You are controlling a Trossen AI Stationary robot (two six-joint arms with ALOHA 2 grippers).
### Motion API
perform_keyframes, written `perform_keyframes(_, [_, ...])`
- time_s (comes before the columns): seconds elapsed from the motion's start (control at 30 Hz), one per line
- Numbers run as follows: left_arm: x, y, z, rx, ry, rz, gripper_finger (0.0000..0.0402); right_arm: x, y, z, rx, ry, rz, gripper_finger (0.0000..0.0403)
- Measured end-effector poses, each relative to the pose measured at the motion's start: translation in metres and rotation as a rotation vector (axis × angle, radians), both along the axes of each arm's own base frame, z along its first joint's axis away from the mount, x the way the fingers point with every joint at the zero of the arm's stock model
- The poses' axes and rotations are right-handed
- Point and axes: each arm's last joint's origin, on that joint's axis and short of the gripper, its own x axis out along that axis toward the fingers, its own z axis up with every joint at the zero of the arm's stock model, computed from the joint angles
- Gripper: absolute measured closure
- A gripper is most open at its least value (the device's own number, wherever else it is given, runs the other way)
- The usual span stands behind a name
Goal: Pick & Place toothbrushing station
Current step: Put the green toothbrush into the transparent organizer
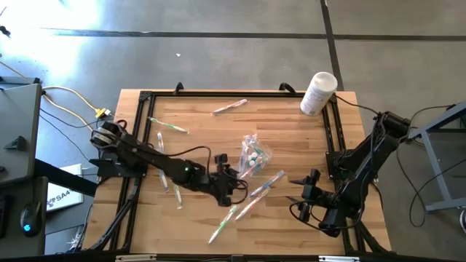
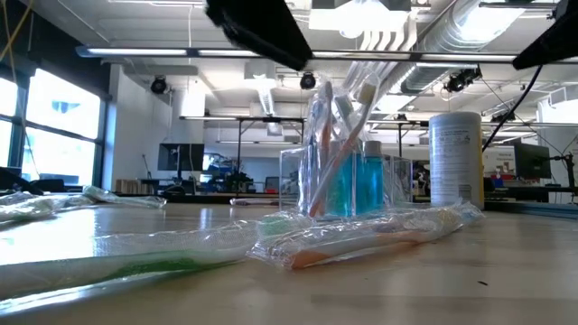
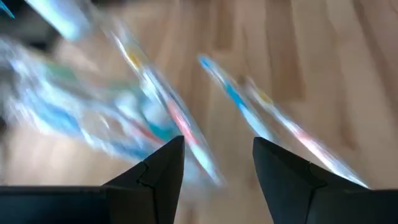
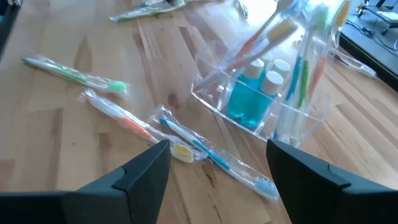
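Clear plastic marks the heart of the scene: a see-through holder [image 4: 261, 93] stands near the middle of the wooden worktop [image 1: 291, 131], with teal tubes [image 4: 252, 102] inside and several toothbrushes [image 4: 261, 37] leaning out of its top. More wrapped toothbrushes lie loose around it: a green one [image 4: 74, 76], an orange one [image 4: 121, 118] and a blue one [image 4: 211, 155] near the right arm, others toward the far and left sides.

Both arms are held well above the near half of the worktop. The left hand [image 3: 217, 155] is just beside the holder, fingers parted with nothing between them, pointing down at wrapped brushes that are too blurred to tell apart. The right hand [image 4: 217, 165] waits near the right side, spread wide and empty, facing the holder.

My reading is that the left hand is lining up on another loose brush. To do it well, it should straddle the slim handle crosswise and close near the middle, since crinkly wrap can slip; then lift clear before swinging toward the holder, so it does not knock the leaning brushes.

A white bottle [image 1: 318, 92] stands at the far right corner, well apart. Black rails [image 1: 331, 138] run along the worktop's sides, so sweeps should stay inside them. Open wood lies on the far side of the holder.
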Motion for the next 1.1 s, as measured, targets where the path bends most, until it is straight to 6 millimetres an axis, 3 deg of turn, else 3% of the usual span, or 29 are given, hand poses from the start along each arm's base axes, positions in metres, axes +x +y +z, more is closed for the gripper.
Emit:
perform_keyframes(0.13, [-0.005,-0.014,0.020,-0.255,0.073,-0.009,0.0217,-0.002,-0.005,-0.010,0.001,0.004,-0.023,0.0144])
perform_keyframes(0.23, [-0.006,-0.026,0.020,-0.458,0.107,-0.056,0.0217,-0.001,-0.009,-0.013,0.009,0.003,-0.048,0.0144])
perform_keyframes(0.37, [-0.012,-0.041,0.018,-0.551,0.153,-0.131,0.0217,0.000,-0.009,-0.013,0.011,-0.003,-0.053,0.0144])
perform_keyframes(0.6, [-0.009,-0.064,-0.017,-0.492,0.230,-0.138,0.0217,0.000,-0.009,-0.013,0.011,-0.004,-0.049,0.0144])
perform_keyframes(0.73, [0.001,-0.074,-0.050,-0.476,0.290,-0.119,0.0217,0.000,-0.009,-0.013,0.010,-0.003,-0.049,0.0144])
perform_keyframes(0.97, [0.010,-0.071,-0.080,-0.556,0.358,0.033,0.0217,0.000,-0.009,-0.014,0.012,0.000,-0.048,0.0144])
perform_keyframes(1.1, [0.012,-0.070,-0.085,-0.577,0.369,0.066,0.0217,0.000,-0.009,-0.014,0.013,0.000,-0.048,0.0144])
